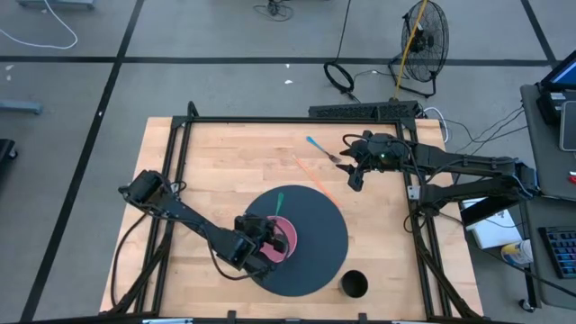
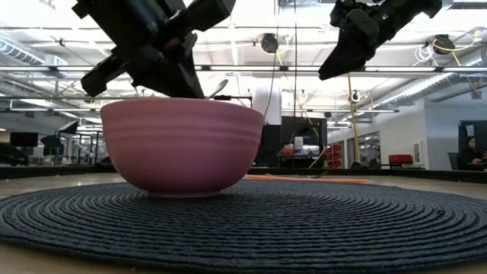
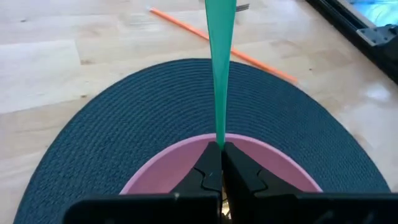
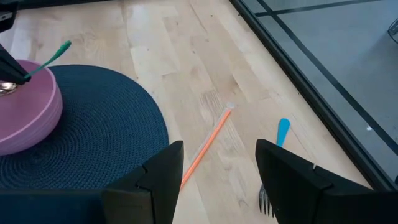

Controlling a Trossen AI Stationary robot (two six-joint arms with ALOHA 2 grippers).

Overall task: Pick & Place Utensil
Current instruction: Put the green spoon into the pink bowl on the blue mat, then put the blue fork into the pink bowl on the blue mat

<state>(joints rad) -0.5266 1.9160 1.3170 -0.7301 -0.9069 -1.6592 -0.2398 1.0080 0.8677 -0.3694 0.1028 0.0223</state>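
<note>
Across the pale wooden tabletop (image 1: 225,153) you have a round dark woven placemat (image 1: 315,243) with a pink ribbed bowl (image 1: 279,238) on its left part, and a small black cup (image 1: 354,284) just off the mat's near edge.

Your left hand (image 1: 261,236) is over the bowl, fingers (image 3: 208,177) clamped together on a green-handled utensil (image 3: 219,68); its metal end sits at the bowl, the handle angling up and out over the mat. I judge this utensil nearly placed: what is left is to let go and pull clear.

Your right hand (image 4: 217,165) hovers with fingers apart above bare wood beyond the mat, over a thin orange stick-like utensil (image 4: 208,144) and a blue-handled fork (image 4: 273,171). Both lie flat and ungrasped, so they look like the remaining work.

The right wrist view best shows the fork's tines and how close the orange piece lies to it; from above they are only thin strokes. The low view shows the bowl's depth and a spoon-like tip at its rim, yet hardly shows the two pieces on the wood. The left wrist view confirms the grip.
</note>
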